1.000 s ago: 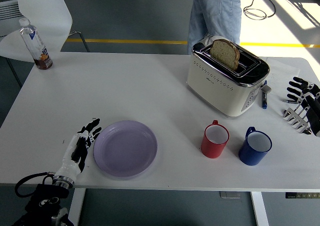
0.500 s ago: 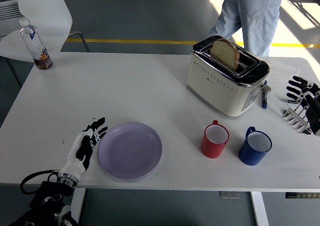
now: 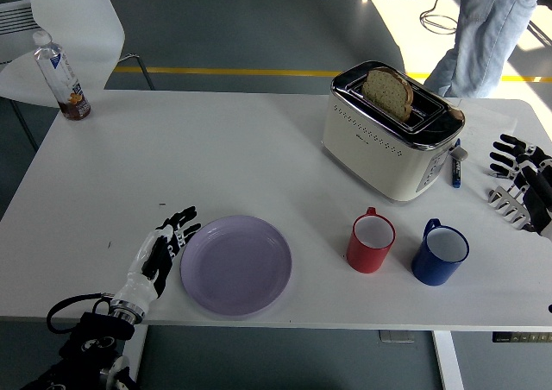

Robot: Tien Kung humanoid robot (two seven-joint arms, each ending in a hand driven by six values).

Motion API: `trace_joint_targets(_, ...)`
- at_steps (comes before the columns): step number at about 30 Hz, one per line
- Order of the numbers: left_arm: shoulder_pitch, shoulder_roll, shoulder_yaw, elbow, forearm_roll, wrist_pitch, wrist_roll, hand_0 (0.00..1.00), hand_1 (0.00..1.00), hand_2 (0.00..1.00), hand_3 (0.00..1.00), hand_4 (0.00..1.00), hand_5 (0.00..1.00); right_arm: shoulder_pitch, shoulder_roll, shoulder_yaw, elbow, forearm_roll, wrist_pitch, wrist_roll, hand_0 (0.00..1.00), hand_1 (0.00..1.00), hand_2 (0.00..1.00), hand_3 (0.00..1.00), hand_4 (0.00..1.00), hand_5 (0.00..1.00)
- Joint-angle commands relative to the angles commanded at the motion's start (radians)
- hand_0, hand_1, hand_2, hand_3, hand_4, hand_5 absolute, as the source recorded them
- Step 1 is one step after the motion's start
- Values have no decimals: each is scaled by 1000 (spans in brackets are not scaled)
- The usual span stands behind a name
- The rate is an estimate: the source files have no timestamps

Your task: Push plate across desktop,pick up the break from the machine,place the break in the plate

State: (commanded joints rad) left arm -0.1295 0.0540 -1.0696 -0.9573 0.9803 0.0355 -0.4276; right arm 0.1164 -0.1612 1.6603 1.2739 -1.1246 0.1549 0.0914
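**A:** Status on the left hand (image 3: pixel 164 245)?

**B:** Flat on the table, fingers extended and loosely spread, holding nothing. Fingertips sit against the left rim of the plate (image 3: pixel 235 264). Edge contact, not a grasp: that's how you shove a plate sideways without lifting it.

**A:** Plate position?

**B:** Near edge of the table (image 3: pixel 216 148), left of centre. The red mug (image 3: pixel 371 242) is to its right, with a gap between them; the blue mug (image 3: pixel 440 254) is further right. My read: the mugs limit how far the push can run.

**A:** Bread?

**B:** In the toaster (image 3: pixel 392 131), far right part of the table. The slice of bread (image 3: pixel 388 93) stands upright in the slot with its top half proud of the rim, so there's exposed crust to pinch.

**A:** Right hand?

**B:** The right hand (image 3: pixel 517 179) is parked at the right edge, just beside the toaster, touching nothing. Fingers open and in view; the back of the hand is cut off by the frame. Probably staged there for the bread pick.

**A:** Anything else?

**B:** Bottle (image 3: pixel 60 73) at far-left corner, well clear. A person (image 3: pixel 487 28) stands beyond the far right, hands not in view.
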Motion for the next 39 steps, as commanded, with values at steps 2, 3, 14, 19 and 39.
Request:
trace_joint_targets(2,0,-2,4,4,-2,-1,0,806,853,927,847,524,998,-2,0,-1,0,0,0,0,812,764,763,736,472,595)
trace_joint_targets(3,0,-3,5,6,-2,-2,0,806,853,927,847,524,998,-3,0,-2,0,1,0,0,812,764,763,736,472,595)
trace_joint_targets(14,-9,-17,25,14,-8,-6,-2,805,850,923,844,522,998,-12,0,-6,0,0,0,0,812,764,761,736,472,594)
trace_joint_targets(19,-20,-25,31,22,-12,-7,-2,805,850,923,844,522,998,-10,2,-5,-1,0,1,0,812,764,761,736,472,594)
trace_joint_targets(39,-37,-31,0,0,28,34,4,808,845,917,840,528,998,5,-1,-14,29,-5,-14,10,812,765,763,736,472,595)
